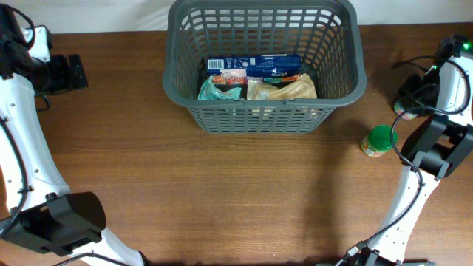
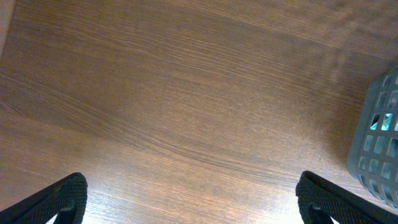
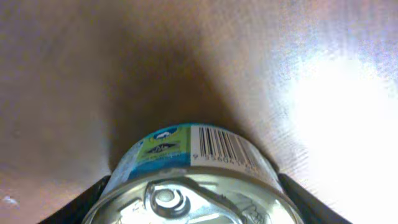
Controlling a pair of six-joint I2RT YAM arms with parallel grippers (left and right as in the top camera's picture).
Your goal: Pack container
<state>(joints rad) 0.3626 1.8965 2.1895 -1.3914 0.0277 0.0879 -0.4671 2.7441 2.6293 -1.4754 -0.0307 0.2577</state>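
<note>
The right gripper [image 3: 189,208] straddles the pull-tab can [image 3: 186,152] at frame bottom, pinching or not I cannot tell, so a loose hold could drop it short of the grey shopping basket [image 1: 259,118] at upper centre; the left gripper [image 2: 189,202] hangs spread.

basket [image 1: 264,118]: table [image 1: 222,192] far centre | box [image 1: 253,65], bags [image 1: 281,89]: inside | jar [image 1: 378,141]: right of basket

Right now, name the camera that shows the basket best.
Overhead: the whole basket shows, with groceries inside. The left wrist view catches only a corner of it at the right edge; the right wrist view shows none.
</note>
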